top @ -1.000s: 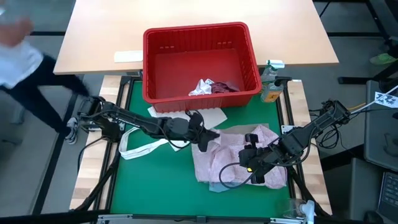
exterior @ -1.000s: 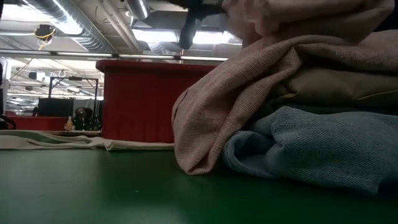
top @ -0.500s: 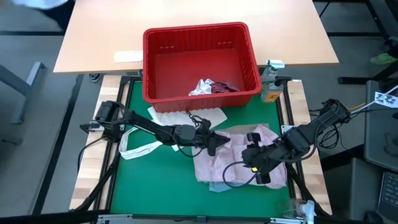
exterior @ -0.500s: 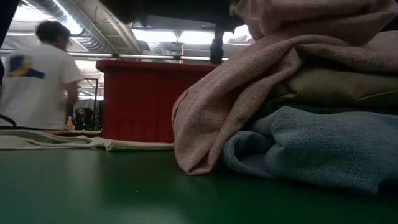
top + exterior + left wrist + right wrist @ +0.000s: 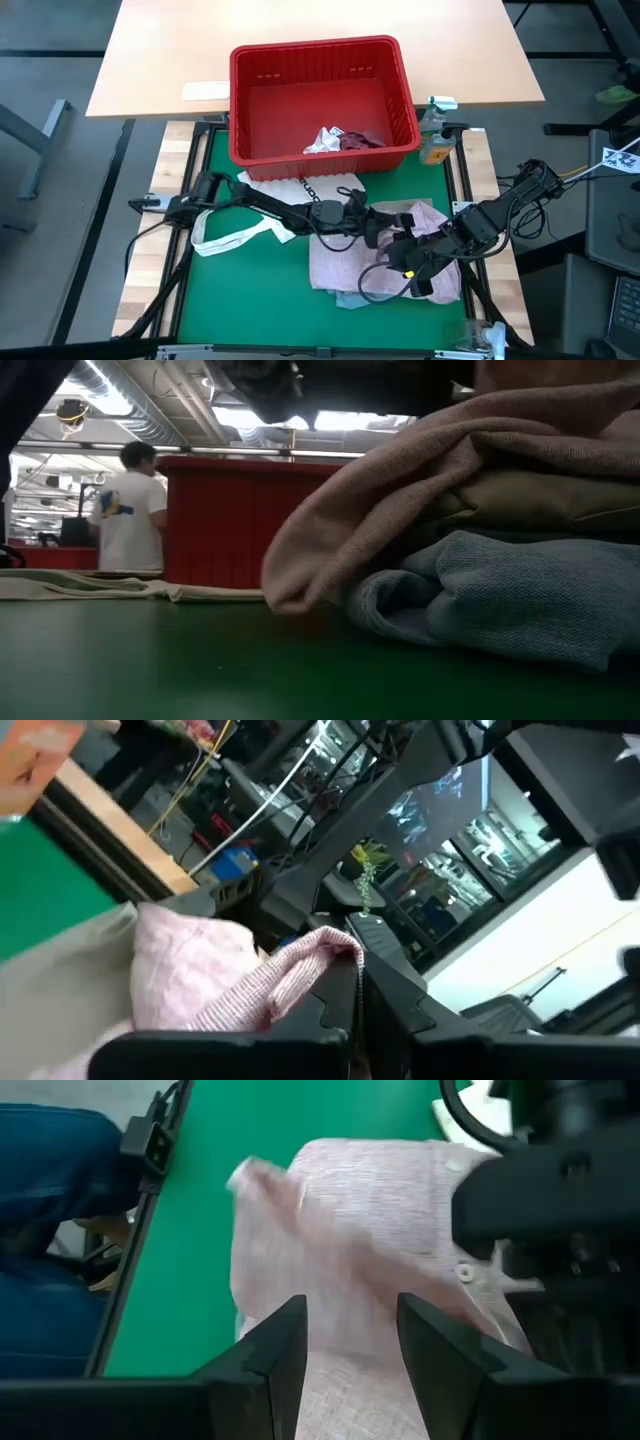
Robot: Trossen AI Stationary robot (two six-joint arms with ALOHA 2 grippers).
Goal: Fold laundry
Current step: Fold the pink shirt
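Laundry: pink garment heaped on the green mat of the table, over beige and light blue pieces; more cloth in the red basket.
Left gripper: clamped shut on a fold of the pink garment, carried across the pile toward the right arm.
Right gripper: high over the pile's right part, fingers partly apart; cannot tell any hold.
Risk: thin pinch, so fold likely to slip free mid-carry; lower layers dragged along; grippers close enough to collide.
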